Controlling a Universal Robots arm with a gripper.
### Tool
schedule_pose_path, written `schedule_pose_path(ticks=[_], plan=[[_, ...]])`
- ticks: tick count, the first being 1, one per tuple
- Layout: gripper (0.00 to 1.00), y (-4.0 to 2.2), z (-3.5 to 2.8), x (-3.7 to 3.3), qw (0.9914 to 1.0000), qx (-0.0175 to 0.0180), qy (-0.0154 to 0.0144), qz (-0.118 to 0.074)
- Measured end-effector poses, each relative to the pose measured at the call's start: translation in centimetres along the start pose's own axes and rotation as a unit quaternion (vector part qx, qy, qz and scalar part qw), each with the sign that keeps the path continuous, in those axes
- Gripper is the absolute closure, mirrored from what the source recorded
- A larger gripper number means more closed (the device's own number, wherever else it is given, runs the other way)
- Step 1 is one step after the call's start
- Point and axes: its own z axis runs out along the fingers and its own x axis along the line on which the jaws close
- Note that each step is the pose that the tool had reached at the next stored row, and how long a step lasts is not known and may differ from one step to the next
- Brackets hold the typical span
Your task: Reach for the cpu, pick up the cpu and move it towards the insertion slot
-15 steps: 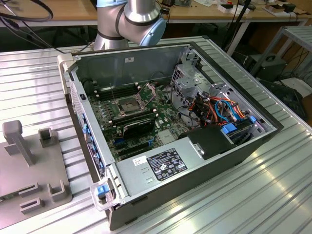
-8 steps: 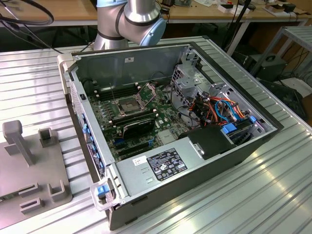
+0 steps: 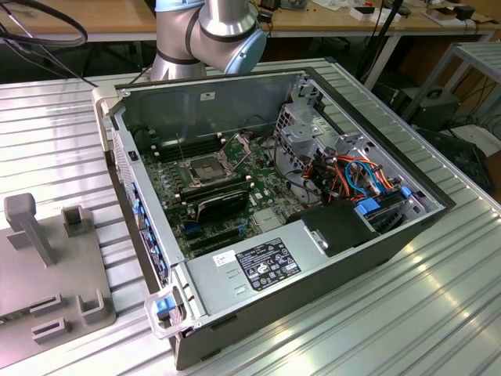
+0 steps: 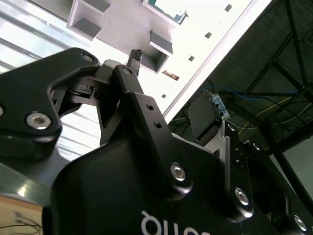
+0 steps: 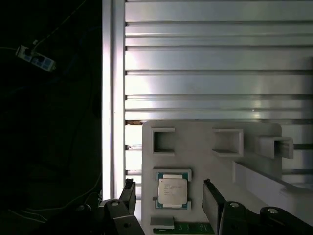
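Over the grey fixture plate [image 5: 195,156], first wrist view: pincer [image 5: 167,185] released, fingers [image 5: 212,200] spread either side of the cpu [image 5: 172,192], not touching. Cpu lies flat in its recess on the plate. Insertion slot [image 3: 205,168] sits well apart, inside the open computer case [image 3: 211,102]. Reach looks best done centred: descend straight, both fingers level with opposite chip edges, no tilt.

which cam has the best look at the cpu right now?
First wrist view: the cpu lies face-on and whole on the grey fixture plate, framed by the open gripper. The second wrist view catches just a cut-off edge of it. The exterior view gives what looks like the same plate.
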Motion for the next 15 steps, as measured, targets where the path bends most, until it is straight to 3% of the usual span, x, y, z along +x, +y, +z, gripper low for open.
schedule_pose_path(ticks=[15], plan=[[0.34,-0.07,1.06,-0.01,1.0,0.0,0.0,0.0]])
